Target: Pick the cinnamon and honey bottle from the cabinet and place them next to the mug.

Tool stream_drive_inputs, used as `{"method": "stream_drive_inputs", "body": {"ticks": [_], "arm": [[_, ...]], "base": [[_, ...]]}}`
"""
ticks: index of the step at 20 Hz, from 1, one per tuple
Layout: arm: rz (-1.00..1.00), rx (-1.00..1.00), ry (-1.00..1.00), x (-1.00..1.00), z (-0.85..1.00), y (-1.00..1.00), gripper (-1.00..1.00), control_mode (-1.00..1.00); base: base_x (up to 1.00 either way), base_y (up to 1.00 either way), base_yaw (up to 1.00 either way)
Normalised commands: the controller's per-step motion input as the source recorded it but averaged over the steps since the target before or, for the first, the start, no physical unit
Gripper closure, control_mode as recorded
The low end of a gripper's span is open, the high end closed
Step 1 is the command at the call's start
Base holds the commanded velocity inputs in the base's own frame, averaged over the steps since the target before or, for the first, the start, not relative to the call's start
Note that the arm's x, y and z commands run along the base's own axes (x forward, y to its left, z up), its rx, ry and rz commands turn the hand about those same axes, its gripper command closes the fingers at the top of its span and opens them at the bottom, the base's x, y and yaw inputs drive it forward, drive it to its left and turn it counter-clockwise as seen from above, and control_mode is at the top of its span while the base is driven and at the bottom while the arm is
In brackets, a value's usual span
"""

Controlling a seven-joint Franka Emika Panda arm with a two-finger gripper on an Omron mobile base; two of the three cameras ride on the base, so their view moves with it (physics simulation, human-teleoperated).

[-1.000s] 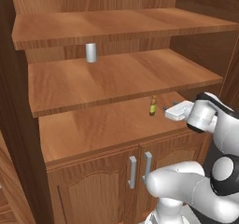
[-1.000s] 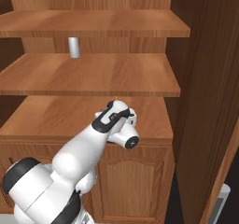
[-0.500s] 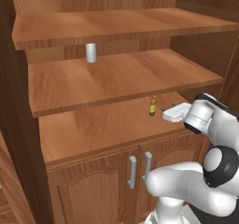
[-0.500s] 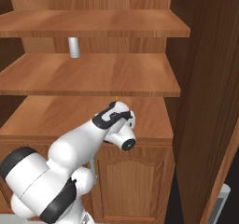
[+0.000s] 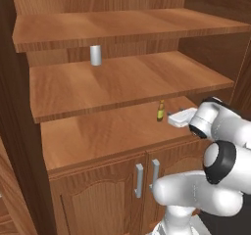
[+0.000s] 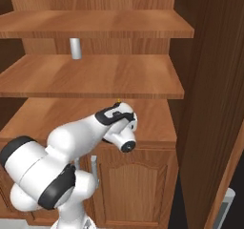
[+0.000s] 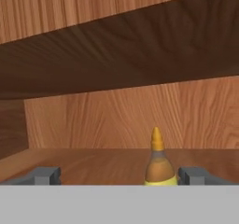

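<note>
The honey bottle [image 5: 160, 110], slim and amber with a narrow neck, stands on the lowest open shelf of the reddish-brown cabinet [image 5: 93, 136]. My gripper [image 5: 172, 117] reaches in just to its right at shelf height. In the hand view the honey bottle [image 7: 158, 163] stands a short way ahead between my open gripper's [image 7: 120, 176] two tips, nearer the right fingertip [image 7: 195, 175], and nothing is held. From the right base view only the honey bottle's tip [image 6: 118, 100] peeks over my hand. The cinnamon and the mug are out of view.
A plain grey cylinder [image 5: 95, 55] stands on the middle shelf, which overhangs low above my hand. Below are double doors with silver bar handles [image 5: 139, 180]. A tall wooden door panel [image 6: 209, 104] rises at the right.
My hand has crept slightly toward the honey bottle while the arm's elbow swung and rose. The jaws stayed open and the bottle has not moved.
</note>
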Motion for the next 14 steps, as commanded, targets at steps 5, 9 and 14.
{"method": "stream_drive_inputs", "body": {"ticks": [5, 9, 14], "arm": [[-0.03, 0.0, 0.0, 0.02, 0.0, 0.0, -1.0, -1.0], [0.0, 0.0, 0.0, 0.0, 0.0, 0.0, -1.0, -1.0], [0.0, 0.0, 0.0, 0.0, 0.0, 0.0, -1.0, -1.0]], "base": [[0.0, 0.0, 0.0], [0.0, 0.0, 0.0], [0.0, 0.0, 0.0]]}}
